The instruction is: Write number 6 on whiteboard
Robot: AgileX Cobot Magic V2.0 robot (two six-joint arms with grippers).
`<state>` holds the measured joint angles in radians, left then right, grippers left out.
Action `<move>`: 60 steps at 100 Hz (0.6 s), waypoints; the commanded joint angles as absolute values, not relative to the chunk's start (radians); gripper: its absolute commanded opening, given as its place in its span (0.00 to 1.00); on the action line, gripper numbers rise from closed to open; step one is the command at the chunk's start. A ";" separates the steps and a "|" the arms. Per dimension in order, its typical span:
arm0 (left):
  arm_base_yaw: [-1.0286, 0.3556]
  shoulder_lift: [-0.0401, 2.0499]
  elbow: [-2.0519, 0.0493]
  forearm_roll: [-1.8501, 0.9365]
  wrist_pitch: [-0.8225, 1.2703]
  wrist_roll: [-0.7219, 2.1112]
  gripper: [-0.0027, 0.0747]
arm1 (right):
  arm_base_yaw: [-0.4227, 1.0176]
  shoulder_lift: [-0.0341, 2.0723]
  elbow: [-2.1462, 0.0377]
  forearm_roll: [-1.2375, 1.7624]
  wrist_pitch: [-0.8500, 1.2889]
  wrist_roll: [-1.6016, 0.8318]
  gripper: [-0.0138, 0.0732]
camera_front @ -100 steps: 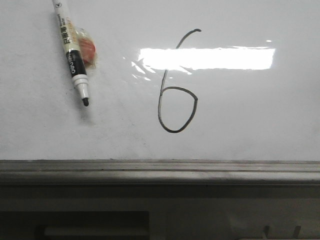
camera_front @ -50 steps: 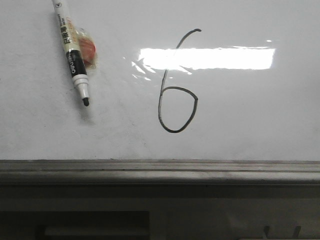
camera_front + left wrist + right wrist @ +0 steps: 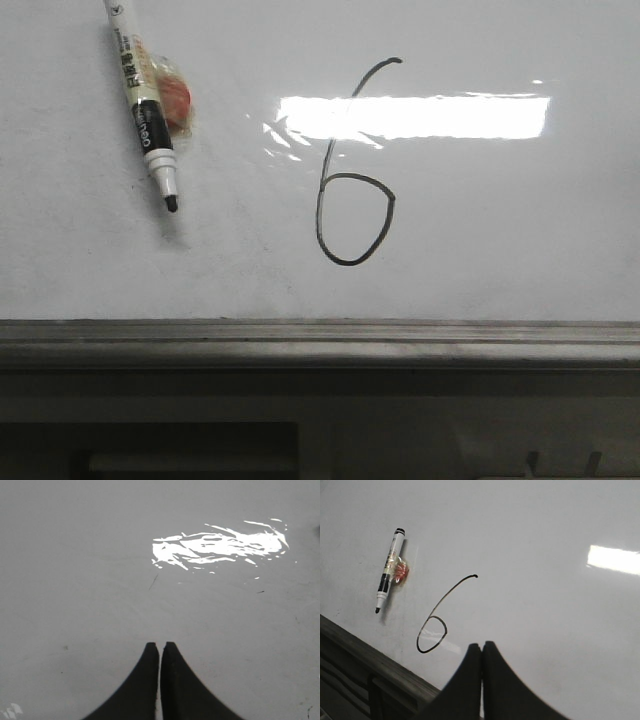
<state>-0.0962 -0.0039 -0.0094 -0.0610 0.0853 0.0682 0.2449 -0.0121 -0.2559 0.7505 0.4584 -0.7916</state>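
Though smudged, glossy whiteboard (image 3: pixel 520 250), looped number 6 (image 3: pixel 352 170)

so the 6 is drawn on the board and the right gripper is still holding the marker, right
Not quite. The number 6 is drawn on the whiteboard, but the right gripper is shut and holds nothing. The marker lies uncapped on the board, left of the 6. The front and right wrist views both show this.

- whiteboard (image 3: pixel 500 250): glossy white, faint grey smudges, bright white glare patch
- number 6 (image 3: pixel 352 215): thin black line
- marker (image 3: pixel 143 105): white barrel, black band and tip, small print
- blob (image 3: pixel 177 100) beside marker: orange-red, clear wrap
- ledge (image 3: pixel 320 340): dull grey
- gripper fingers (image 3: pixel 470 680): black
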 commanded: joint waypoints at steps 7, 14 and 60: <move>-0.098 -0.036 0.040 -0.070 0.009 0.059 0.01 | 0.241 -0.026 -0.278 0.776 0.394 -0.800 0.08; -0.098 -0.036 0.040 -0.070 0.009 0.059 0.01 | 0.241 -0.026 -0.278 0.776 0.394 -0.800 0.08; -0.098 -0.036 0.040 -0.070 0.009 0.059 0.01 | 0.210 -0.019 -0.211 0.263 0.104 -0.490 0.08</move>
<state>-0.0962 -0.0039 -0.0094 -0.0610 0.0853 0.0667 0.2359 -0.0121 -0.2102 0.5074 0.2531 -0.6677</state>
